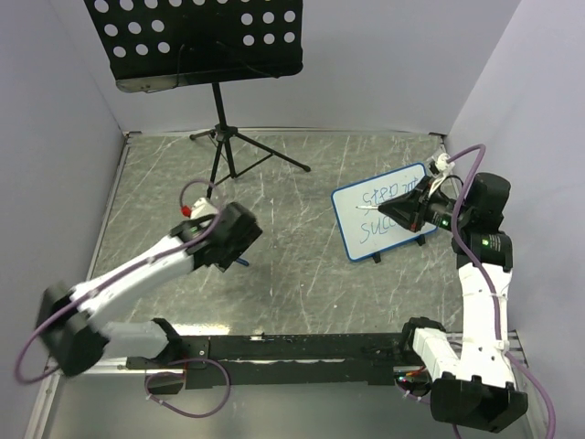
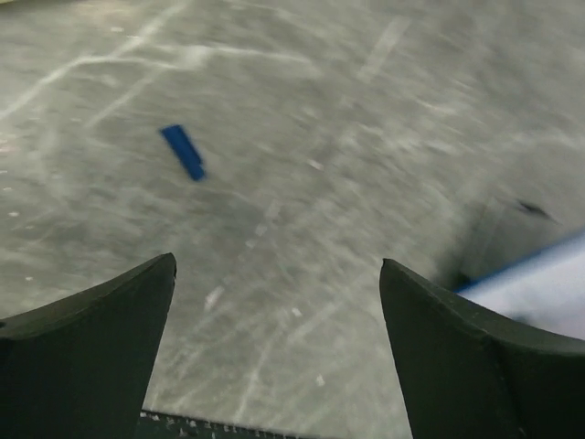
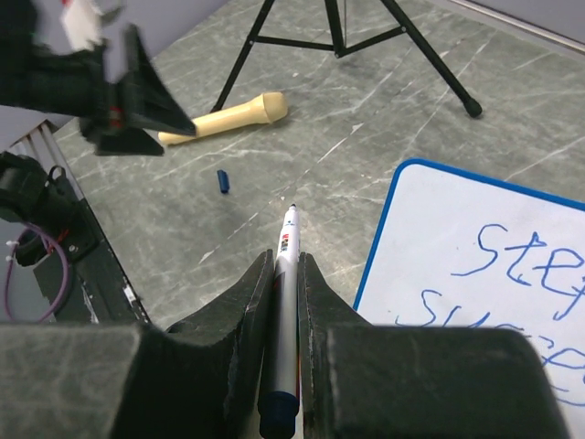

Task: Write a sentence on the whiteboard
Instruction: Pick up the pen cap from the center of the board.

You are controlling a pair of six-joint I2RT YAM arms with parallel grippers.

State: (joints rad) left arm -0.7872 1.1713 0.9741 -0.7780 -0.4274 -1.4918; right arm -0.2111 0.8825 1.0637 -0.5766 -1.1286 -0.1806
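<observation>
The whiteboard (image 1: 384, 215), white with a thin blue frame, lies at the right of the table and shows again in the right wrist view (image 3: 475, 238). The sentence (image 3: 526, 265) on it is blue handwriting in two lines, the first starting "step". My right gripper (image 3: 285, 263) is shut on a white marker (image 3: 290, 233) whose uncapped tip points past the board's left edge. From above, the right gripper (image 1: 404, 212) hangs over the board. My left gripper (image 2: 277, 265) is open and holds nothing. It hovers over bare table at centre left (image 1: 239, 240).
A small blue marker cap (image 2: 183, 152) (image 3: 222, 181) lies on the table near the left gripper. A pale wooden handle-shaped object (image 3: 228, 117) lies beyond it. A black perforated music stand (image 1: 196, 41) stands on tripod legs (image 1: 228, 151) at the back.
</observation>
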